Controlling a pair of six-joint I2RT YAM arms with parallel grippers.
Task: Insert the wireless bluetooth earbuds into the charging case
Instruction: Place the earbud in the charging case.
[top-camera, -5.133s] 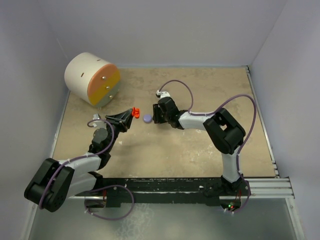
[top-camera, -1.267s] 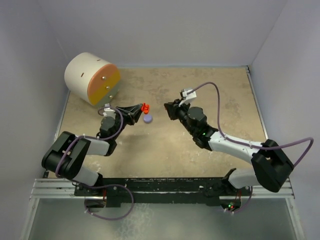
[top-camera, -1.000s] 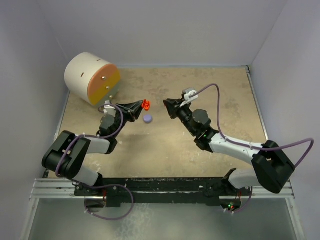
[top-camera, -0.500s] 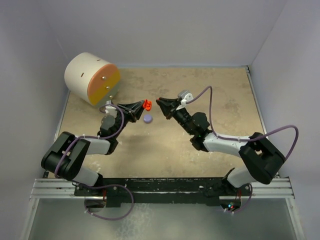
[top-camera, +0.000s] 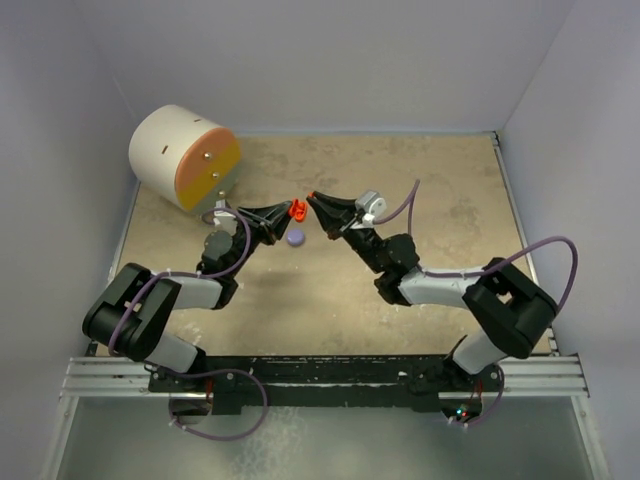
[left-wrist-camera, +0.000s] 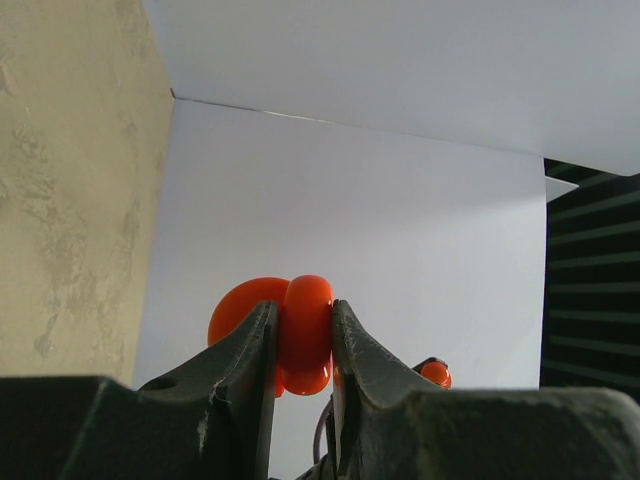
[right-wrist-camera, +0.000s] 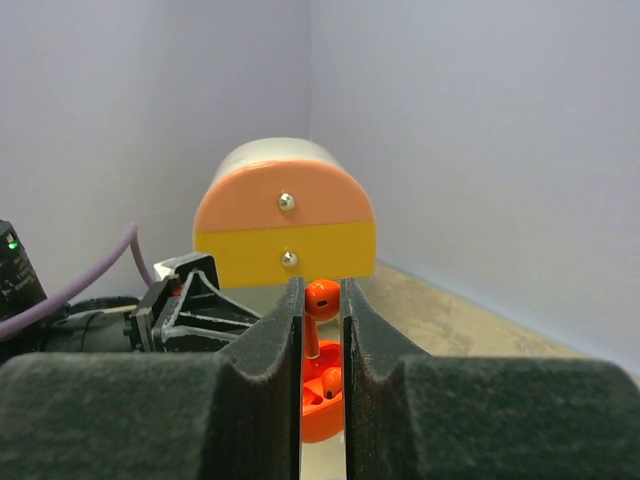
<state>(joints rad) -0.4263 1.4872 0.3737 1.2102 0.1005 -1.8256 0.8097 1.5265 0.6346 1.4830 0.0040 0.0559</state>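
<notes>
My left gripper (top-camera: 284, 212) is shut on the open red charging case (top-camera: 296, 210) and holds it above the table; the case fills the gap between the fingers in the left wrist view (left-wrist-camera: 300, 335). My right gripper (top-camera: 314, 200) is shut on a red earbud (right-wrist-camera: 322, 298), stem down, just right of and above the case (right-wrist-camera: 322, 405). A second red earbud (right-wrist-camera: 331, 379) sits in the case. The held earbud also shows in the left wrist view (left-wrist-camera: 435, 373). The lavender earbuds are out of view.
A small round lavender disc (top-camera: 295, 238) lies on the table under the two grippers. A large white cylinder with an orange and yellow face (top-camera: 185, 158) lies at the back left, and shows in the right wrist view (right-wrist-camera: 285, 215). Walls enclose the tan table (top-camera: 420, 180).
My right gripper has closed on the red earbud and risen to right beside the red case. My left gripper has kept the case raised, shifting slightly.
</notes>
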